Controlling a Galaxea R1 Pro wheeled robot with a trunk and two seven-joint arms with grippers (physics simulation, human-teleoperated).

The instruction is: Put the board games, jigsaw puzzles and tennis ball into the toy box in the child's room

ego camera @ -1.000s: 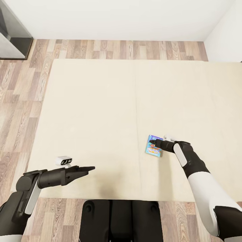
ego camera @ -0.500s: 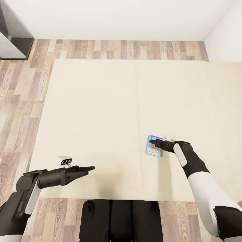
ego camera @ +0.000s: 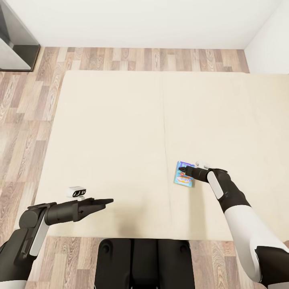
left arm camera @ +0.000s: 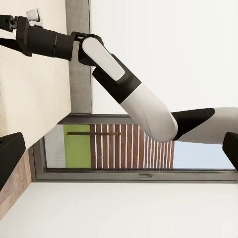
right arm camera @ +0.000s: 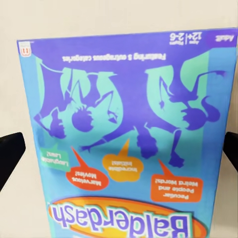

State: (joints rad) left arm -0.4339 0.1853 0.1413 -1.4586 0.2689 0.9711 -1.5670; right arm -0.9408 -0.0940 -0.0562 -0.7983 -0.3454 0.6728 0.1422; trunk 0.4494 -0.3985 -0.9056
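Right gripper (ego camera: 181, 171): positioned directly over the blue board game (ego camera: 184, 173); the wrist view shows the two dark fingertips (right arm camera: 10, 156) spread to either side of the box, wider than the box, neither visibly touching it.
Left gripper (ego camera: 109, 200): held low over the near part of the bed, well apart from the game box; its fingers are spread.
Change from earlier frames: none visible; both arms, the game box and the camera view match the pictures of 1.0 s and 0.5 s ago.
Board game location: lying flat on the bed (ego camera: 120, 132), on the mattress section at the robot's right, just beside the centre seam and toward the near edge.
Box artwork: blue and teal cover with purple cartoon silhouettes and orange and green speech bubbles.
Legible writing: title "Balderdash" in blue letters on a yellow-orange oval; "12+" and "2-6" at one corner; bubbles read "Laughable Laws!", "Marvelous Movies!", "Incredible Initials!", "Peculiar People and Weird Words!".
Surroundings: wood-plank floor (ego camera: 24, 120) around the bed; white wall (ego camera: 140, 20) beyond; the left wrist view shows a grey-framed window (left arm camera: 129, 146) behind the right arm.
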